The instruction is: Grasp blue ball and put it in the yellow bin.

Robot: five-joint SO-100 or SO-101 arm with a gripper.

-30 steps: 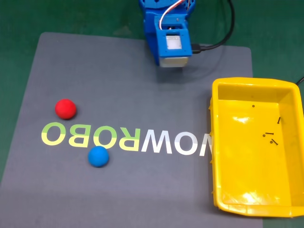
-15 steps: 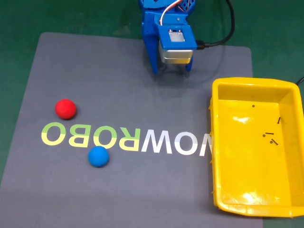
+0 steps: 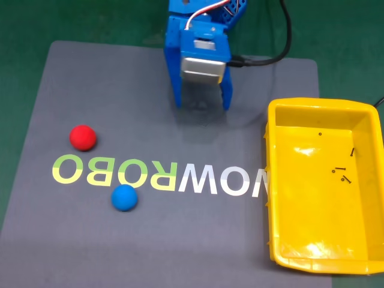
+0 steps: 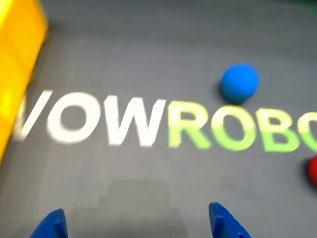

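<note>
The blue ball [image 3: 124, 197] lies on the grey mat just below the green "ROBO" lettering, at left of centre in the fixed view; the wrist view shows the blue ball [image 4: 239, 83] at upper right, blurred. The yellow bin [image 3: 278, 180] stands at the right side, its floor bare but for small black specks; the bin's wall [image 4: 17, 59] fills the wrist view's upper left corner. My blue gripper [image 3: 202, 107] hangs over the mat's far middle, open, nothing between its fingers. Its two fingertips [image 4: 225, 223] poke up from the wrist view's bottom edge, wide apart, far from the ball.
A red ball [image 3: 82, 137] sits up and left of the blue one, and at the wrist view's right edge [image 4: 312, 170]. White "WOW" lettering [image 3: 222, 179] lies between ball and bin. A black cable [image 3: 264, 59] runs to the right of the arm. Green table surrounds the mat.
The arm has stretched forward and a little to the left over the mat, and its fingers now point down, spread apart. Both balls and the bin have stayed put.
</note>
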